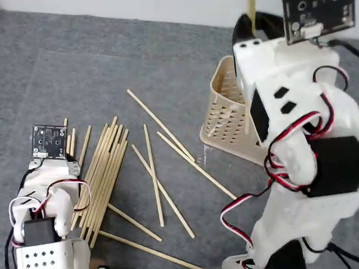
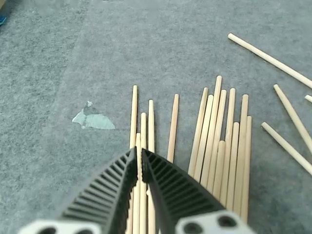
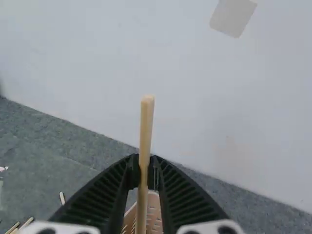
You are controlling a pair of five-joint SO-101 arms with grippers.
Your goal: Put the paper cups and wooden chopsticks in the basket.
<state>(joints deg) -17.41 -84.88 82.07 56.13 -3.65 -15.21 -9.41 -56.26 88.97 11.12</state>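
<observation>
Many wooden chopsticks lie on the grey mat: a tight bundle (image 1: 105, 175) beside the left arm (image 1: 49, 189) and several loose ones (image 1: 162, 189) spread toward the basket. My left gripper (image 2: 138, 155) is down on a small group of sticks, shut with no chopstick between its fingertips; the bundle (image 2: 224, 141) lies just beside it. My right gripper (image 3: 144, 168) is shut on a chopstick (image 3: 146, 126) held upright above the beige slotted basket (image 1: 225, 116), whose rim (image 3: 152, 214) shows below the jaws. The stick's top (image 1: 250, 8) rises over the basket.
The right arm (image 1: 303, 158) stands tall over the table's right side and hides part of the basket. A small clear scrap (image 2: 92, 119) lies on the mat near the left gripper. A white wall (image 3: 97, 58) closes the back.
</observation>
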